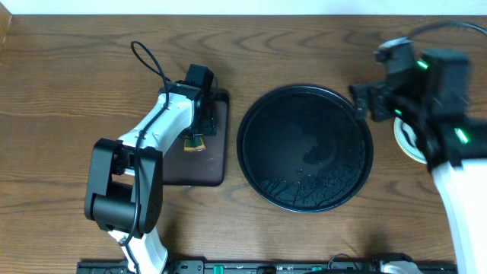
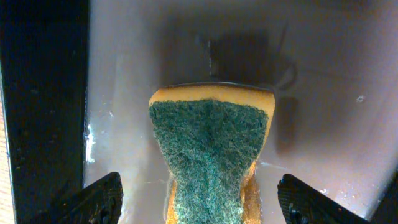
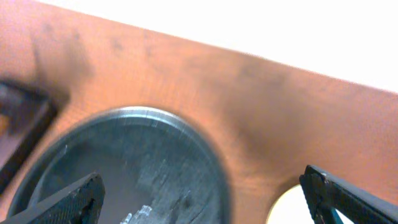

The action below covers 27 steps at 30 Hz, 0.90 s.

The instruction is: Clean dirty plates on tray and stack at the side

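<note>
A dark wooden table (image 1: 76, 68) with a visible grain carries everything here. At its middle lies the large round glossy black tray (image 1: 242, 144), its floor streaked with wet glints. Just beside it, toward the left arm, sits a smaller rectangular dark brown tray (image 1: 217, 171), and on that lies a yellow sponge (image 1: 196, 143) with a green scouring face.

The left gripper (image 1: 199, 125) hangs over the brown tray. In the left wrist view its fingers (image 2: 99, 199) stand wide apart, one on each side of the sponge (image 2: 211, 143). The sponge sits between them with clear space on both sides, resting on the wet brown surface.

The right gripper (image 1: 364, 103) is over the black tray's rim on the side away from the sponge. Its fingers (image 3: 348, 199) are also spread wide and hold nothing. Below them the right wrist view, which is blurred, shows the black tray (image 3: 143, 155) under one finger and bare table (image 3: 261, 124) in the middle. A pale yellow curved edge of the plates (image 3: 286, 211) shows close to the other finger.

From overhead, the small pale round plates (image 1: 402, 144) lie on the table just outside the black tray, largely hidden under the right arm. How many are stacked there I cannot tell.
</note>
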Each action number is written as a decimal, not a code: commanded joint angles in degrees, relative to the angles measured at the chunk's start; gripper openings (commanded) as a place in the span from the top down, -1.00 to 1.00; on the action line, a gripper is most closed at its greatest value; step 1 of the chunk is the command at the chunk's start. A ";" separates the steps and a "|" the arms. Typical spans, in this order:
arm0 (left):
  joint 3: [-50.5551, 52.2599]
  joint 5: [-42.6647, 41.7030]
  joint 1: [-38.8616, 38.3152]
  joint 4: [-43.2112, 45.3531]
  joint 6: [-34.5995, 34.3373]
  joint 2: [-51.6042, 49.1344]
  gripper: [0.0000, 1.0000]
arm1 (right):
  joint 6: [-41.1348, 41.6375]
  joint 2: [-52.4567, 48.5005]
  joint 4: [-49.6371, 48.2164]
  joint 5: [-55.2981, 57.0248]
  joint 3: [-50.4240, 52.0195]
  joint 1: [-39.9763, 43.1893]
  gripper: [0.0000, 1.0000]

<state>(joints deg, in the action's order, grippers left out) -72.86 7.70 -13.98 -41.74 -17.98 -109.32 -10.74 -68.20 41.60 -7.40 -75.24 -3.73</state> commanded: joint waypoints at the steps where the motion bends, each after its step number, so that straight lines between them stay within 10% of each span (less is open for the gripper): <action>1: 0.11 0.70 0.15 -0.13 0.31 -0.09 -0.61 | -2.69 8.68 -2.40 4.46 0.72 -0.22 -0.99; 16: 0.11 0.70 0.15 -0.11 0.31 -0.09 -0.61 | -3.04 62.01 -25.22 3.89 42.64 1.16 -0.99; 27: 0.11 0.70 0.15 -0.11 0.31 -0.09 -0.61 | -2.99 67.89 -53.55 0.90 64.81 1.18 -0.99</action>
<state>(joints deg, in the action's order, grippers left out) -72.82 7.70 -13.98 -41.71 -17.98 -109.32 -13.26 -0.73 -8.75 -5.56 -14.55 -2.92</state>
